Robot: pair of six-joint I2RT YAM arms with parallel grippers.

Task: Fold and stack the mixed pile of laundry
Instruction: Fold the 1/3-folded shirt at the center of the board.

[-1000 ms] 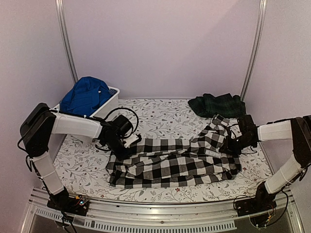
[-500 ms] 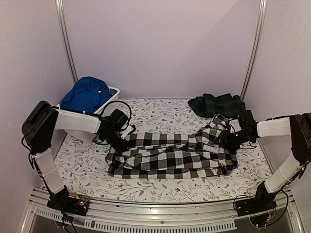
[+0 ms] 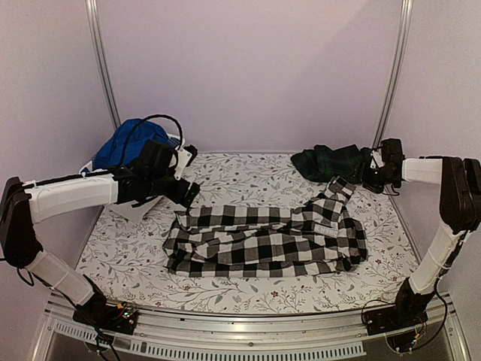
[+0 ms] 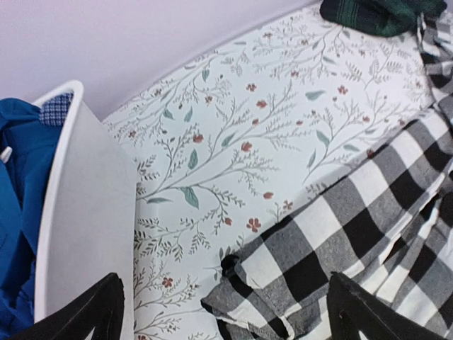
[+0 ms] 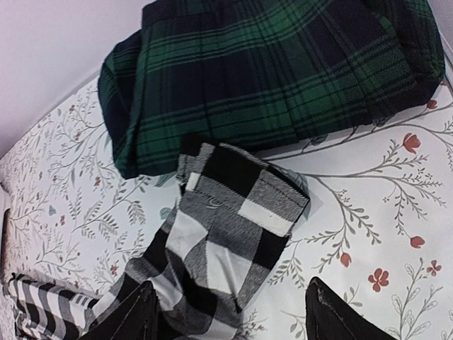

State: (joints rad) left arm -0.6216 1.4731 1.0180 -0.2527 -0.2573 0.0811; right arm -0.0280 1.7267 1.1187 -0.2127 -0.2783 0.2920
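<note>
The black-and-white checked shirt [image 3: 263,244] lies folded lengthwise across the middle of the table, one sleeve [image 5: 226,227] reaching up to the dark green-navy tartan garment [image 3: 334,162] at the back right. A bright blue garment [image 3: 131,143] fills the white tub [image 4: 92,212] at the back left. My left gripper [image 3: 183,192] hovers open above the shirt's left corner [image 4: 283,276], nothing between its fingers. My right gripper [image 3: 368,170] hangs open over the sleeve cuff, beside the tartan garment [image 5: 269,71], holding nothing.
The table has a floral cloth [image 3: 248,177]. Walls close in at the back and both sides, with metal posts [image 3: 101,68] in the corners. The tub's wall stands close to my left gripper's left finger [image 4: 99,315].
Both grippers have opened and let go of the shirt, then risen and drawn back, left toward the tub, right toward the tartan garment. The shirt has settled flat.
</note>
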